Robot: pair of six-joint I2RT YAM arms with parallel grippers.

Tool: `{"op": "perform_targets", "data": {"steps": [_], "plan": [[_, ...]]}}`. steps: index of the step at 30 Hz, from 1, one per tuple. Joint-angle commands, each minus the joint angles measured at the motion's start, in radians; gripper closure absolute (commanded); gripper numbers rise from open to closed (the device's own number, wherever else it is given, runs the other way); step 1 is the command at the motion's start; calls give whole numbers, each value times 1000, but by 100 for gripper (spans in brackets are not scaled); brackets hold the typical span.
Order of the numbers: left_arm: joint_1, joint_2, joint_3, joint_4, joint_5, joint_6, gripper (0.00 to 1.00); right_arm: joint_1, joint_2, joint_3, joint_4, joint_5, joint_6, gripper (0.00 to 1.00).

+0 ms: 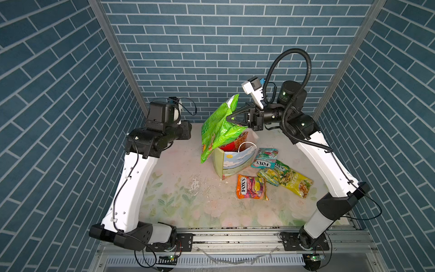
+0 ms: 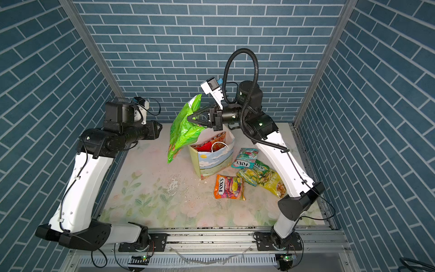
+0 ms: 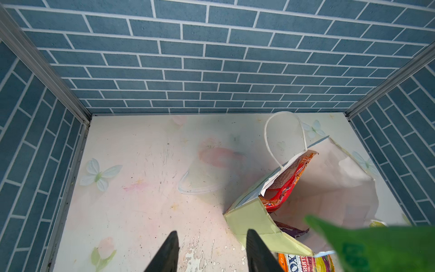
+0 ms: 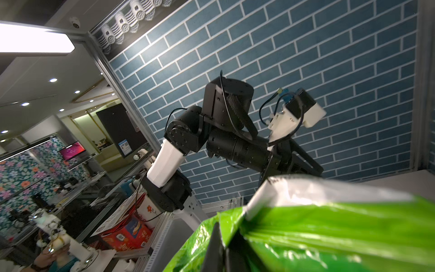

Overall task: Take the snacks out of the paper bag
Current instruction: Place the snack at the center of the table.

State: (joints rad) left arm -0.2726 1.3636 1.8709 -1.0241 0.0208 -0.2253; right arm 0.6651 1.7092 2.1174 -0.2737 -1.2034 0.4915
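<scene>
**Green chip bag up and out, red packet waiting**

The green chip bag (image 1: 217,131) is held in the air above the table (image 1: 179,200), pinched near its top edge by the right gripper (image 1: 230,119), whose jaws are clamped tight on the crinkled foil. The bag hangs tilted. Its lower end appears to be outside the paper bag (image 1: 231,164), dangling just beside it on the left arm's side.

The step in hand is judged to be the removal of this large packet, with only the set-down left. A bare patch of table is called for next, followed by a clean release. Care is needed so that the floppy lower end is not dragged against the paper bag, which could be tipped.

The paper bag stands upright near the middle of the table, mouth open and a white cord handle showing. A red packet (image 1: 236,141) sticks up inside it. In the left wrist view something purple (image 3: 292,229) is glimpsed deeper down, so the job is judged unfinished.

Four packets lie on the right arm's side. A teal packet (image 1: 264,157) is just beside the paper bag. A green-yellow packet (image 1: 273,173) is overlapped with a yellow packet (image 1: 299,184), and an orange packet (image 1: 250,187) lies nearer the front.

The left gripper (image 3: 213,253) is seen with jaws apart and nothing between them, over bare table just beside the paper bag.
</scene>
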Motion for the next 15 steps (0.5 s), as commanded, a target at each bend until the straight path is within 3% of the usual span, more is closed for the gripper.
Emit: {"op": "perform_targets", "data": {"steps": [1, 7, 10, 13, 15], "plan": [[7, -27, -21, -13, -18, -24, 52, 16, 45, 74, -117, -119, -87, 100], [7, -41, -40, -13, -5, -49, 52, 69, 139, 81, -151, -175, -89, 100], [8, -46, -55, -12, 5, -56, 52, 107, 173, 84, -237, -171, -157, 100], [7, -53, -66, -13, 2, -57, 52, 135, 234, 179, -528, -114, -364, 100], [8, -57, -67, -17, 2, -57, 52, 162, 315, 328, -841, 9, -566, 100]]}}
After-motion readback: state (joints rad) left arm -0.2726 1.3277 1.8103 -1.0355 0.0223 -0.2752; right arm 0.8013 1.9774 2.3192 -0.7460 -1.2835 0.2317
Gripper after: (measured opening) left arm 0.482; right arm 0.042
